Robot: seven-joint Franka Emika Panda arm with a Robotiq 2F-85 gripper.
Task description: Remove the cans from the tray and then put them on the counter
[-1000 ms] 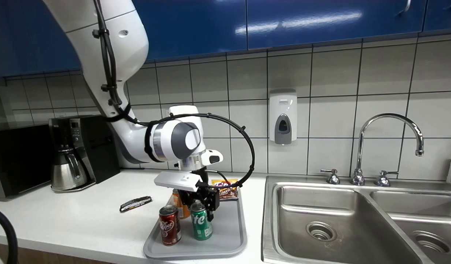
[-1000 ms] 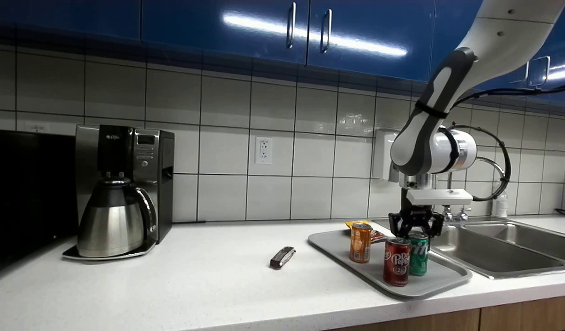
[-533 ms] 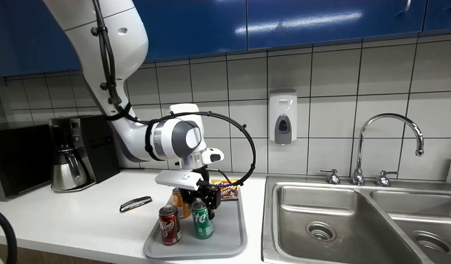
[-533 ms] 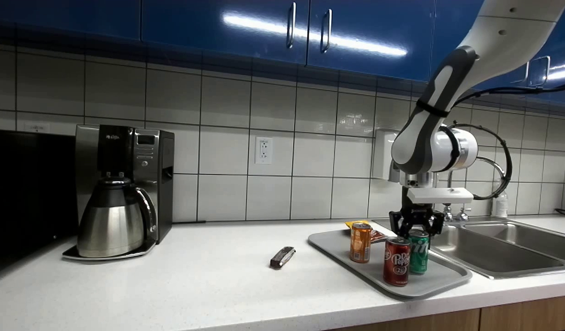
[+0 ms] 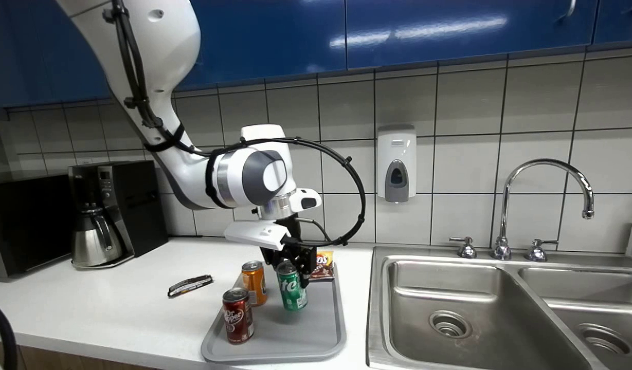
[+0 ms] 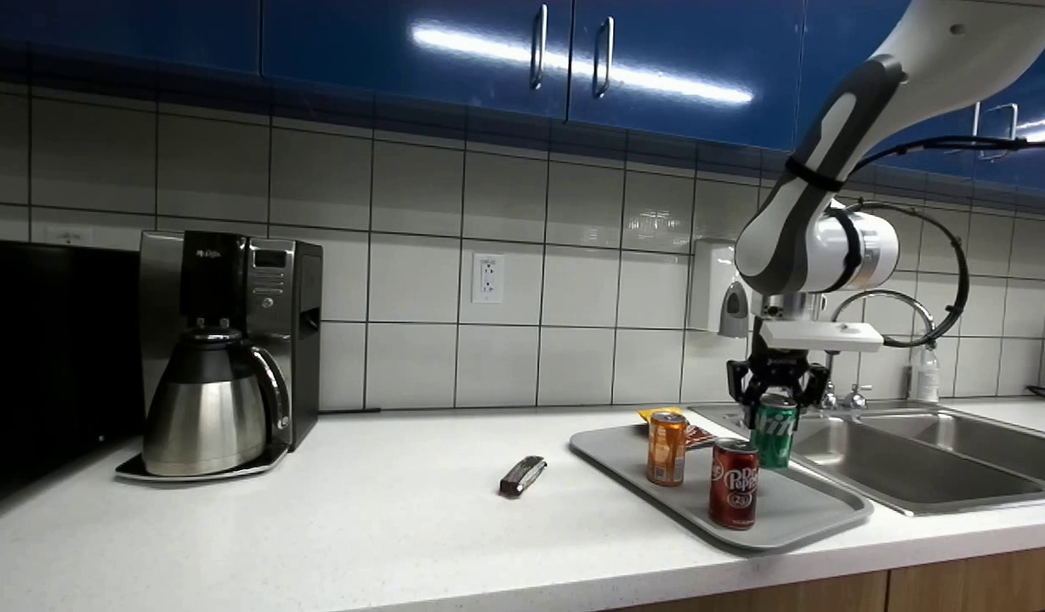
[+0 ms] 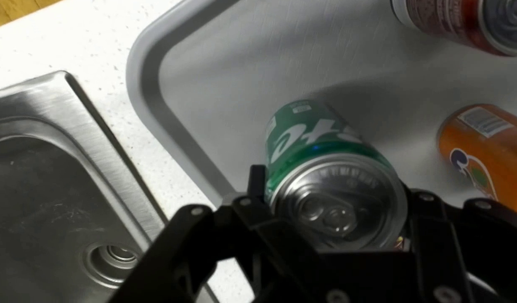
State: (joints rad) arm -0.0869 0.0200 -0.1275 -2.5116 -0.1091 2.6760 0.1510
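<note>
Green can (image 5: 293, 289) hangs over the tray (image 5: 316, 336), clamped between the fingers (image 7: 257, 183), parted just its width. Best lift it higher, clear of the orange can (image 5: 254, 282) and red can (image 5: 237, 317), before lowering it level onto the tabletop (image 5: 136, 300) at left.

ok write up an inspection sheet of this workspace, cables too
Surface: pale counter; grey tray lies on it.
Job's things: green can held over the tray, seemingly clear of it; dark red can and orange can upright on tray.
Clutter: snack packet at tray's wall-side end; dark slim item, unidentified, on counter.
Gripper: closed on green can.
Cables: strapped along the arm, looping out at the wrist.
Surroundings: coffee maker, steel sink, soap dispenser.
</note>
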